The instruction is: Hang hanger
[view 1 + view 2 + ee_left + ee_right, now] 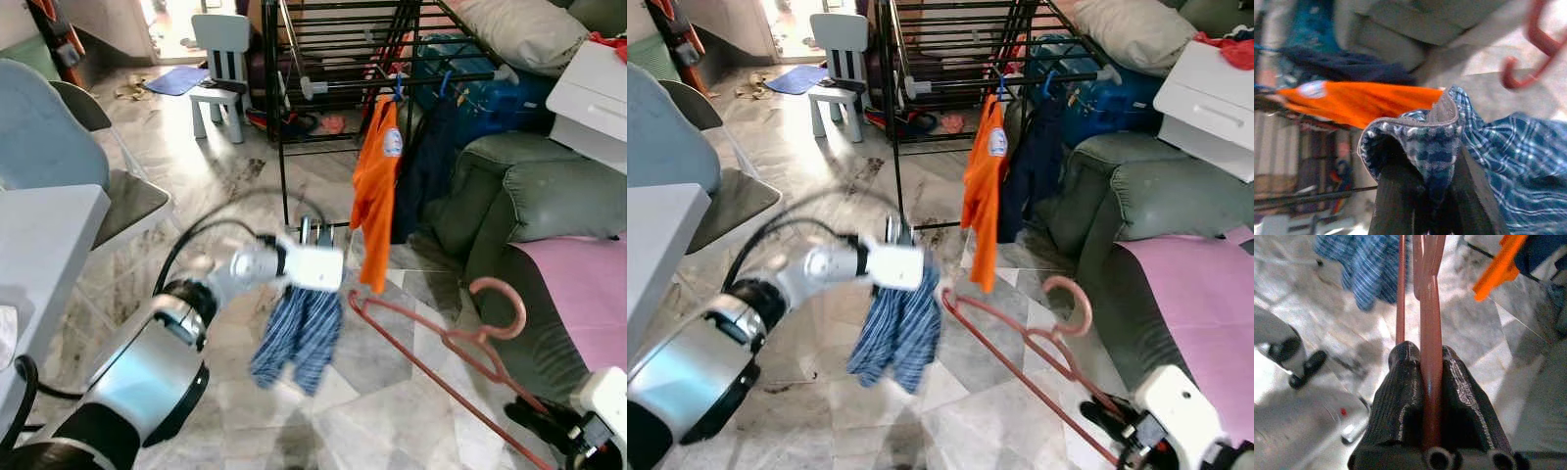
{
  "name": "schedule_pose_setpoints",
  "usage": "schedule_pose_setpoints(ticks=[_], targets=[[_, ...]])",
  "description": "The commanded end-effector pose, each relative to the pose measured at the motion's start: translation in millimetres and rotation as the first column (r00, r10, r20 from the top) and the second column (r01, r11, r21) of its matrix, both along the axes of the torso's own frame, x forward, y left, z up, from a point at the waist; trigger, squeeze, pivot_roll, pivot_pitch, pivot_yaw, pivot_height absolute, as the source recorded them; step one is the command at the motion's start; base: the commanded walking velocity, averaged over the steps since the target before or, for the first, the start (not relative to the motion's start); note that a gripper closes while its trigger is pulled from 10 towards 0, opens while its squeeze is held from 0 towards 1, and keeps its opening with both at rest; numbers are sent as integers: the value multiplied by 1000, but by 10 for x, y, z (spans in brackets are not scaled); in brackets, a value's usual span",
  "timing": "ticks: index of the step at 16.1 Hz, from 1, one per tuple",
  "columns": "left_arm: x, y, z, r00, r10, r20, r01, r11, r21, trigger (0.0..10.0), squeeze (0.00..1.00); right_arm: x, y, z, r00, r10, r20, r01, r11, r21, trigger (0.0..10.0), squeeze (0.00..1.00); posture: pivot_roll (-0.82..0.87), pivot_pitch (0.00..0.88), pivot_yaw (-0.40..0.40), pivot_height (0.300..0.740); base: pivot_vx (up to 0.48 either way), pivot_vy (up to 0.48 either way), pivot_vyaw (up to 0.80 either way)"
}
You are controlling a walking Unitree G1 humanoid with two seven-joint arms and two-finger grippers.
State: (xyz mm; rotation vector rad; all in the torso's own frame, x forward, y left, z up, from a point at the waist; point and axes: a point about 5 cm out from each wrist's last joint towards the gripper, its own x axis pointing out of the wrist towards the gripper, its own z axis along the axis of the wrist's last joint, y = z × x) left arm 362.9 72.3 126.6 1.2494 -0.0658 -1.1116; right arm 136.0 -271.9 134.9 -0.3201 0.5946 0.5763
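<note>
While the right end effector (1431,382) is clamped on the red hanger (460,343), whose hook rises above it beside the green sofa (509,186) | left end effector (1432,196) pinched together on blue plaid shorts (299,333) hanging below it over the floor | drying rack (333,78) beyond it, orange shirt (377,191) hung there
</note>
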Motion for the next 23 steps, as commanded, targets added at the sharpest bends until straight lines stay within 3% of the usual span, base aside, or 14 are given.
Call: schedule_pose_setpoints(ticks=[1, 4, 8, 11, 18, 23], targets=[[-3, 16, 26, 999, -33, 1, 33, 999, 29, 10000, 0, 63, -127, 101, 998, -22, 60, 26, 997, -72, 10000, 0, -76, 0, 13, 740, 0, 0, 0], [-45, -30, 69, 993, -113, 39, 112, 994, 6, 10000, 0, 163, -158, 152, 989, -56, 138, 68, 994, -83, 10000, 0, -77, 0, 13, 740, 0, 0, 0], [-103, -142, 194, 974, -215, 74, 220, 972, -76, 10000, 0, 139, 15, 51, 993, -17, 113, 19, 1000, -22, 10000, 0, -72, 0, 15, 740, 0, 0, 0], [-136, -185, 239, 957, -269, 107, 278, 957, -86, 10000, 0, 88, 73, 33, 997, 5, 79, -7, 999, 32, 10000, 0, -72, 0, 15, 740, 0, 0, 0], [-143, -229, 297, 946, -289, 149, 306, 946, -107, 10000, 0, -62, 202, 3, 999, 37, 10, -38, 984, 172, 10000, 0, -77, 0, 19, 740, 0, 0, 0], [-101, -217, 377, 942, -266, 207, 293, 949, -116, 10000, 0, -102, 244, -51, 998, 55, -33, -47, 980, 194, 10000, 0, -73, 0, 19, 740, 0, 0, 0]])
